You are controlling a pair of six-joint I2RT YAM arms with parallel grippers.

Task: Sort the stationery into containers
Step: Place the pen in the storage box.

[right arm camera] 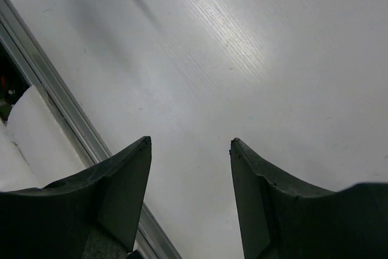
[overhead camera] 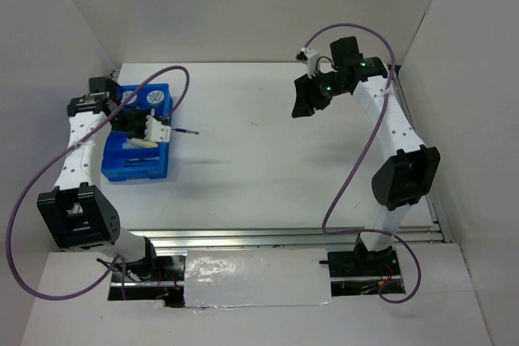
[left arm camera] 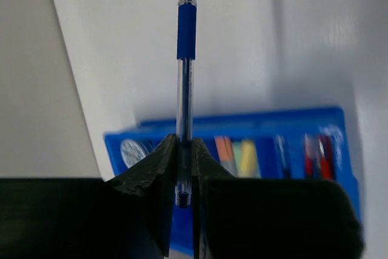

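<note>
Pen (left arm camera: pixel 185 83): clamped in left gripper (left arm camera: pixel 183 147), tip poking past tray (overhead camera: pixel 136 173) right edge.
Tray: by the left wall (overhead camera: pixel 45 54), markers (left arm camera: pixel 238 156) inside.
Right gripper (right arm camera: pixel 190 150): part open, over table (overhead camera: pixel 268 168), well apart from tray.

The top camera looks down from above and behind the arms over the whole bench (overhead camera: pixel 259 135). The left wrist camera looks closely along the left tool (left arm camera: pixel 183 144) and pen (left arm camera: pixel 186 34) toward the blue tray (left arm camera: pixel 291 122), shared with the top view. The right wrist camera looks closely past the right tool (right arm camera: pixel 190 142) at bench and a metal rail (right arm camera: pixel 66 119).
</note>
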